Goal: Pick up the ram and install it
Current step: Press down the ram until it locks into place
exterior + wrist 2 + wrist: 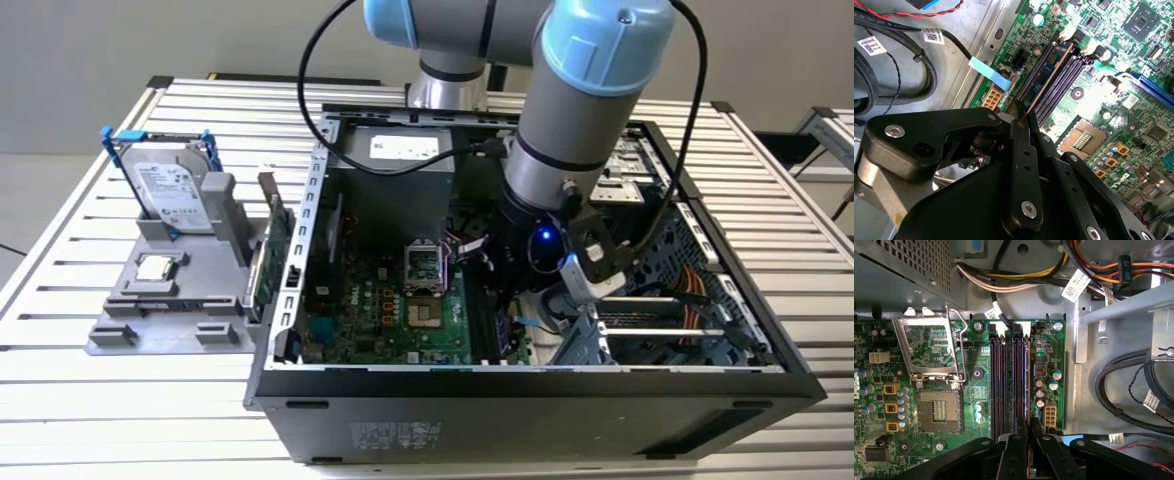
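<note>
The ram [1050,75] appears in the second wrist view as a thin edge-on strip with a copper-coloured edge, running from the gripper [1021,120] toward the upper right of the frame. It lies along the slots [1064,82], in line with one of them; whether it is fully seated cannot be told. In the first wrist view the slots [1009,380] run vertically through the middle of the frame, and the gripper [1027,432] sits at the bottom centre over the rightmost slot.

The fingers [1021,150] stand close together on the near end of the ram, so the tool appears closed on it.

Judgement: pick-up is done, and the ram has been carried to the motherboard [1049,340]. The work stands at insertion. The white latches [1068,33] at the far end of the slots are visible, but their position is not clear, so locking is unconfirmed.

In the exterior view the arm [574,140] reaches down into the open case [534,385] at centre frame. A hard drive [171,190] stands on a grey holder [167,310] at the left of the frame.
</note>
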Tool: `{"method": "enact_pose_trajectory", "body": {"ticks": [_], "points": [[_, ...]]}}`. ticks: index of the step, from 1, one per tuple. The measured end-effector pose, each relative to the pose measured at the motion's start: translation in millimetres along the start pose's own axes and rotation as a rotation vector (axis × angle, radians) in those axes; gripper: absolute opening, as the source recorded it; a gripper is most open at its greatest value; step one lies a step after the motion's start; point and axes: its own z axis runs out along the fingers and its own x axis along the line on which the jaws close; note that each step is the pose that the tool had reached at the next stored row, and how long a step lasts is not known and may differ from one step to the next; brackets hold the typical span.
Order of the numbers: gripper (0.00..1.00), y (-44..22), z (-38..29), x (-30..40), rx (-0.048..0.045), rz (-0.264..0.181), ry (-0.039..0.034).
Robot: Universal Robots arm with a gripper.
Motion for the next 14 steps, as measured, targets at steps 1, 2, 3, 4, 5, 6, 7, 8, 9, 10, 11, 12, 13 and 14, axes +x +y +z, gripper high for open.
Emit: {"method": "enact_pose_trajectory", "body": {"ticks": [1,2,3,4,5,6,7,8,9,10,11,12,13,14], "points": [[0.00,0.0,0.2,0.0,0.0000,0.000,0.0000],[0.00,0.1,0.5,0.0,-0.0002,0.000,0.0000],[0.00,0.1,0.8,0.0,-0.0001,0.000,0.0000],[0.00,0.1,1.0,0.0,-0.0001,0.000,0.0000],[0.00,0.1,1.3,0.0,-0.0001,0.000,0.0000],[0.00,0.1,1.5,0.0,-0.0002,0.000,0.0000],[0.00,0.1,1.9,-0.1,-0.0002,0.000,-0.0001],[0.00,0.2,2.2,-0.1,-0.0003,0.000,-0.0001],[0.00,0.2,2.6,-0.1,-0.0002,0.000,-0.0001],[0.00,0.2,2.9,-0.1,-0.0002,0.000,0.0000],[0.00,0.2,3.3,-0.1,-0.0002,0.000,-0.0001],[0.00,0.2,3.7,-0.1,-0.0002,0.000,0.0000],[0.00,0.2,4.0,-0.1,-0.0001,0.000,0.0000],[0.00,0.2,4.3,-0.1,0.0000,0.000,0.0000]]}}
